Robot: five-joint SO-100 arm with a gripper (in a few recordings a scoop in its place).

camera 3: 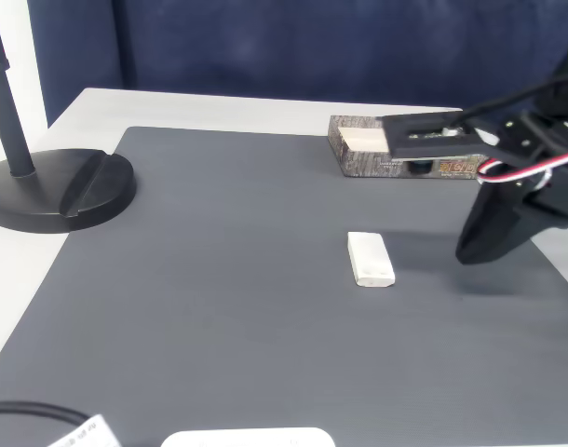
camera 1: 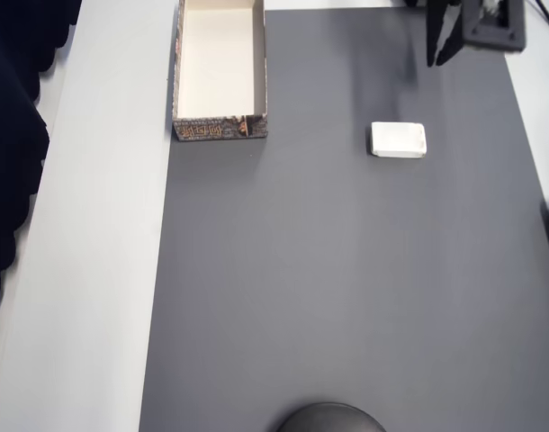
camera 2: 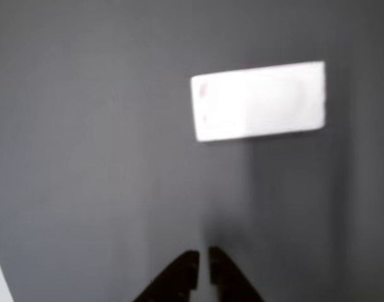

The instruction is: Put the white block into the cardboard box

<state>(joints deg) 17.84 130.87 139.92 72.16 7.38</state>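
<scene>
1. Dark grey mat (camera 1: 328,288) covers the desk, with navy curtain behind, so both pale items pop nicely.
2. White block (camera 1: 399,140) lies flat on the mat toward its far right, well apart from the cardboard box (camera 1: 220,129), which sits open-side up at the mat's far left corner, ready for a drop-in.
3. Gripper (camera 1: 443,56) hangs above bare mat near the block, holding nothing, fingers nearly pinched together. Looks like it's only lining up, so it'd have to widen first.

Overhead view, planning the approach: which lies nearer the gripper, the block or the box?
The white block, lying flat on the grey mat just below the gripper. The cardboard box sits farther off, at the mat's left edge.
</scene>
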